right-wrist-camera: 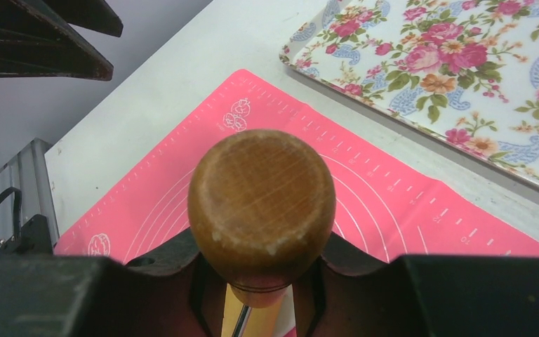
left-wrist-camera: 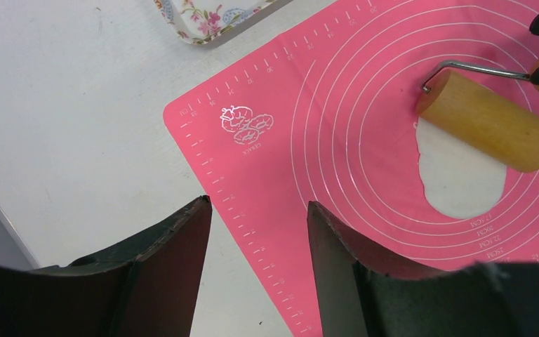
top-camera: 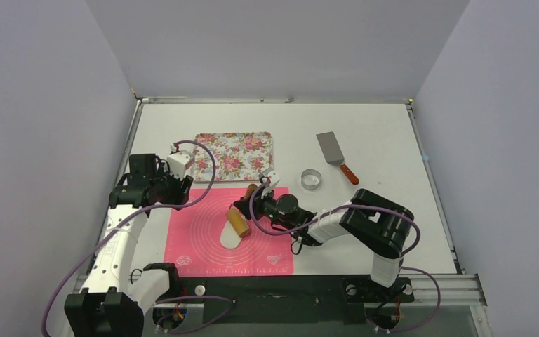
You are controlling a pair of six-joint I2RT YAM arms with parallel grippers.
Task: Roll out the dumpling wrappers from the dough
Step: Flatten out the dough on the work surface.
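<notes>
The right gripper (right-wrist-camera: 260,281) is clamping its fingers, partly closed, on the wooden knob handle of the rolling pin (top-camera: 238,222). The barrel is resting on the 1 o'clock end of the dough sheet (top-camera: 229,235), a flattened white oval lying near the centre of the pink mat (top-camera: 203,239). The left gripper (left-wrist-camera: 260,210) is hovering over the mat's 10 o'clock corner, fingers spread wide and holding nothing. A floral tray (top-camera: 233,156) is sitting at the mat's 12 o'clock. A ring cutter (top-camera: 311,179) and a spatula (top-camera: 331,149) are lying at 2 o'clock.
</notes>
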